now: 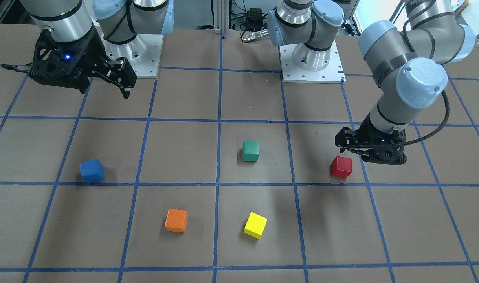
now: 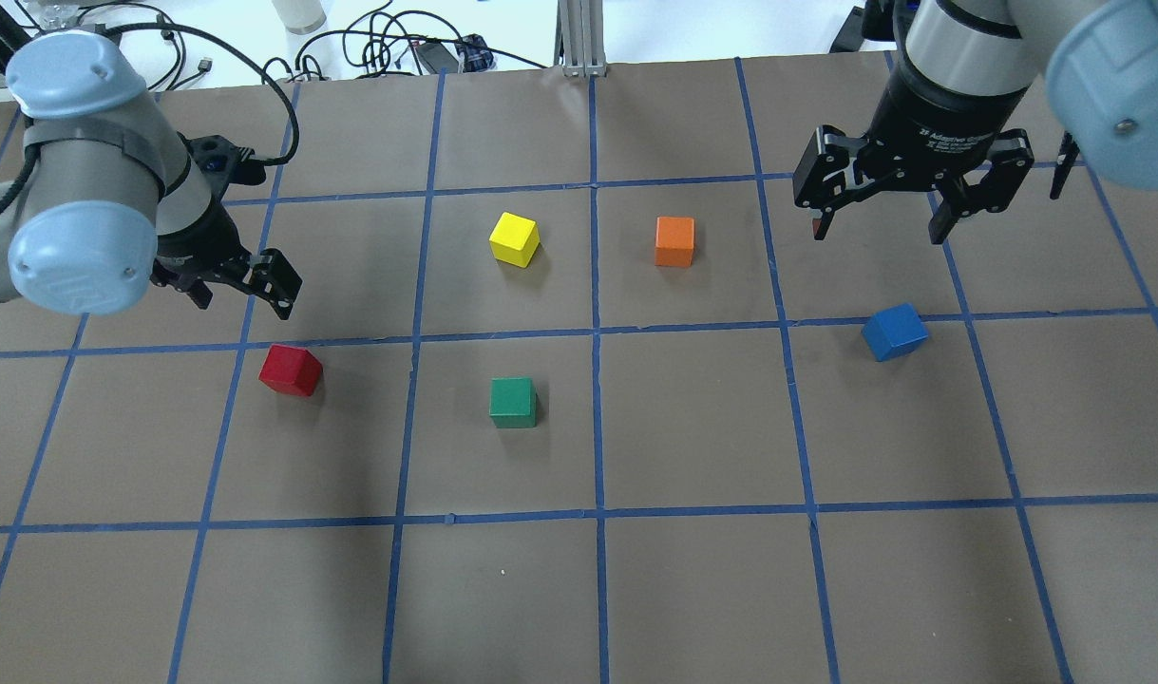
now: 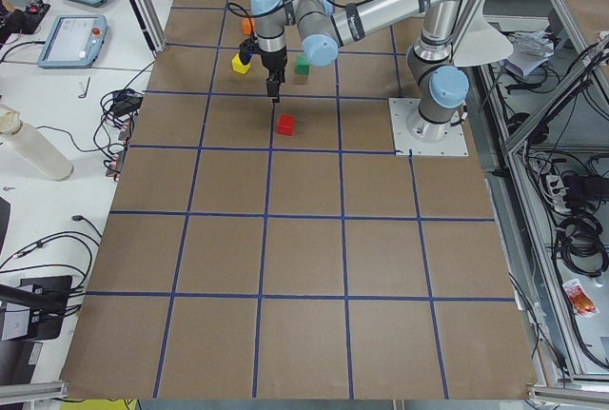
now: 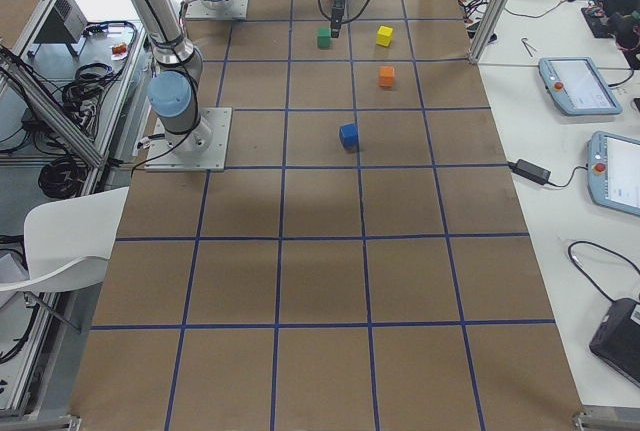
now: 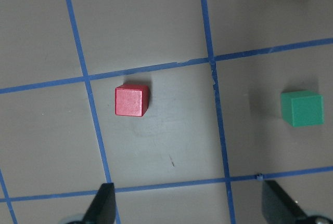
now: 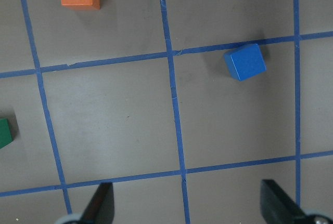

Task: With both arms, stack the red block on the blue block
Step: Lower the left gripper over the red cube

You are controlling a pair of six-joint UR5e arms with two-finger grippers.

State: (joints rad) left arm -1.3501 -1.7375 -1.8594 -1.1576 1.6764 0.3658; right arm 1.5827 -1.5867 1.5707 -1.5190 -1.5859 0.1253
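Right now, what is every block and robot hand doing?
Red block, on the table, untouched.
Blue block, on the table, nothing on it.
Green block, on the table.
Orange block, on the table.
Yellow block, on the table.
Left gripper, open, empty.
Right gripper, open, empty.

There's the small matte green cube (image 2: 513, 402) midway along the brown, blue-taped counter (image 2: 635, 589), with the matte yellow cube (image 2: 515, 238) and matte orange cube (image 2: 674, 241) beyond it, apart.

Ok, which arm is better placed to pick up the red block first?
Left. The left gripper hangs open close beside the red block, which sits in its wrist view. The right gripper is far from it, near the blue block.
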